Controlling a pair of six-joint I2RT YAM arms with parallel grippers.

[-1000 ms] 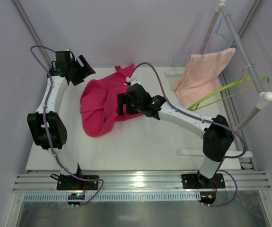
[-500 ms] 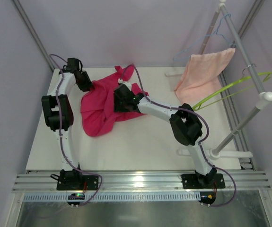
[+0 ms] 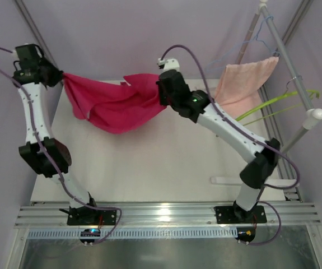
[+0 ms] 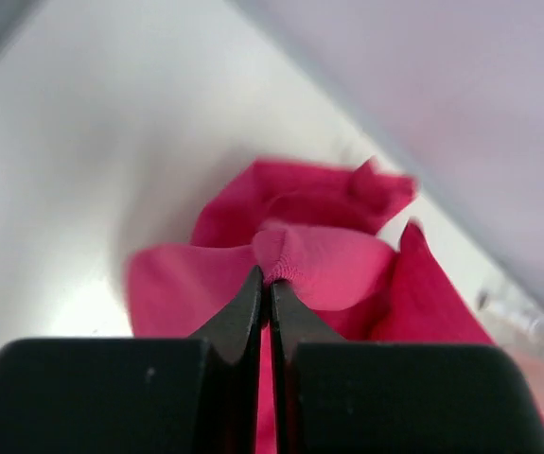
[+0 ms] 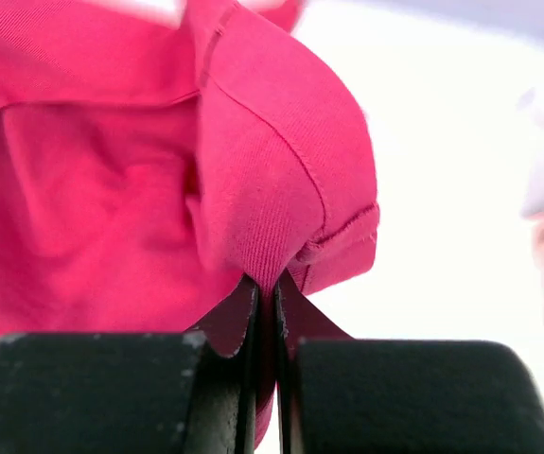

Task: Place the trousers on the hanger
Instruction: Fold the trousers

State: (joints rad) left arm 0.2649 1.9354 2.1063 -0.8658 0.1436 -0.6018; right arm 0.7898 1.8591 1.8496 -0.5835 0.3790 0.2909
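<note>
The magenta trousers (image 3: 116, 101) hang stretched in the air between my two grippers, sagging in the middle above the white table. My left gripper (image 3: 61, 75) is raised at the far left and shut on one end of the trousers (image 4: 324, 260). My right gripper (image 3: 161, 96) is shut on the other end, pinching a fold of the trousers (image 5: 272, 189). In both wrist views the jaws are pressed together with cloth between them. The lime-green hanger (image 3: 273, 106) hangs on the rail at the right, apart from the trousers.
A pale salmon-pink towel (image 3: 242, 84) hangs from the slanted clothes rail (image 3: 287, 56) at the back right. A thin light-blue wire hanger (image 3: 250, 42) hangs above it. The rail's white foot (image 3: 245, 180) lies on the table (image 3: 149, 168) at the right front.
Both grippers shut on the trousers and lifted them off the table. The left arm swung up and left, the right arm rose, and the cloth spread out between them.
</note>
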